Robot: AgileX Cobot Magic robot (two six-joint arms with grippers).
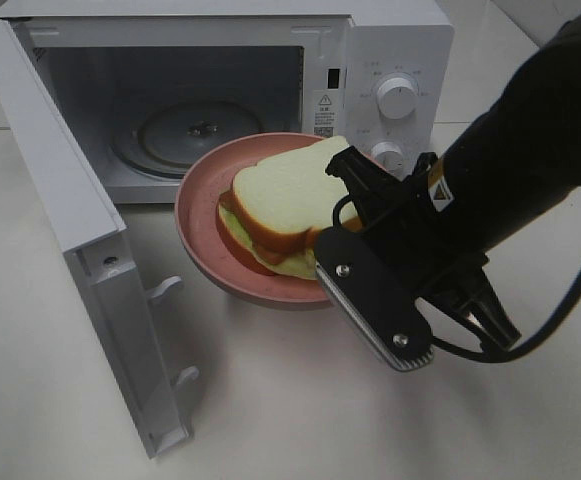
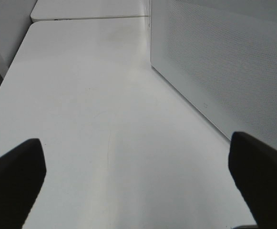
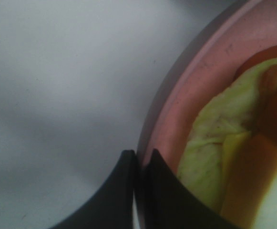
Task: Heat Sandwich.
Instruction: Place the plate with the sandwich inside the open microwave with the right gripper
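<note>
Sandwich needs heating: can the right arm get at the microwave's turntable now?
Probably yes: the door stands wide open, the turntable is bare, and the right gripper, shut on the pink plate, is just before the opening.

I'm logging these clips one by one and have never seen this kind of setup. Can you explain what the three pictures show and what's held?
It is a robot with two arms, each ending in a gripper. The high view looks down on a white table with a microwave, its door open. The other two pictures come from wrist cameras. The right gripper is shut on the rim of a pink plate carrying the sandwich, in front of the microwave's opening. The left gripper is open, holding nothing, over the table beside a white perforated panel, apparently part of the microwave.
</note>
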